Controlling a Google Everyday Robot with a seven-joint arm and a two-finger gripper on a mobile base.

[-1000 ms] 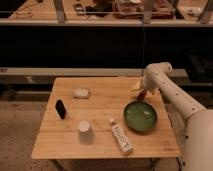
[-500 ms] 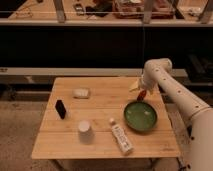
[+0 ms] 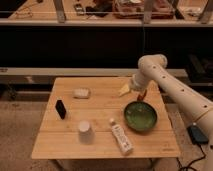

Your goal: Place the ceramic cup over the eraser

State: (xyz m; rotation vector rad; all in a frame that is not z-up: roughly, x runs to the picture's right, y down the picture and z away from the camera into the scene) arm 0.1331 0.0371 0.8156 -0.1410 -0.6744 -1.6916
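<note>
The ceramic cup, small, white and upside down, stands on the wooden table near its front middle. The eraser, a thin black upright block, stands to the cup's left and a little farther back, apart from it. My gripper hangs over the table's back right part, above the far rim of the green bowl, far from both cup and eraser. The white arm reaches in from the right.
A white tube-like bottle lies on the table right of the cup, in front of the bowl. A pale oblong lump lies at the back left. Dark shelving runs behind the table.
The arm has swung a little, and my gripper has shifted slightly to the left over the back of the table. The objects on the table have not moved.
</note>
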